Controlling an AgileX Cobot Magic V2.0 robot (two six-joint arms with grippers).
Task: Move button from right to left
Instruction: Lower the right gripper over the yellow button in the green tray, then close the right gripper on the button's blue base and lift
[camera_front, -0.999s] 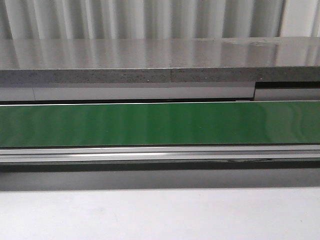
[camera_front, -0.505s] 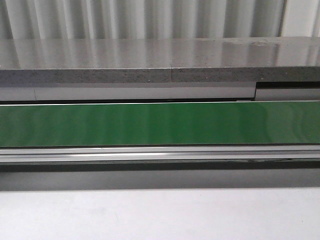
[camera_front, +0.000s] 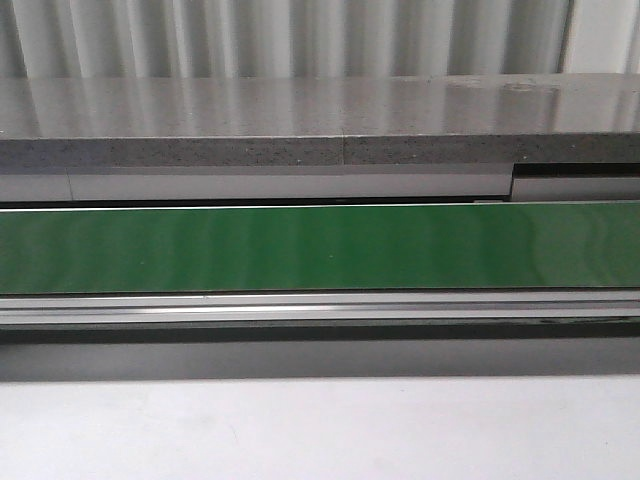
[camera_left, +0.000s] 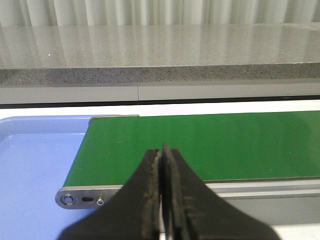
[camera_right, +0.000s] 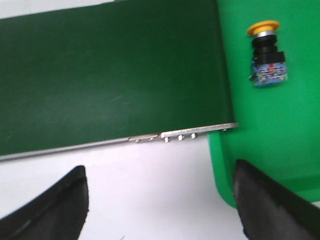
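1. Right gripper (camera_right: 160, 200): jaws spread wide and holding nothing, above the white table (camera_right: 150, 175) at the end of the green conveyor belt (camera_right: 100, 70).
2. Button (camera_right: 266, 52): lies on its side in a green tray (camera_right: 270, 130), beyond the right-hand jaw and well apart from it, yellow cap pointing away.
3. Left gripper (camera_left: 161, 195): jaws pressed together, empty, before the belt's end; a blue tray (camera_left: 35, 165) lies beside them.
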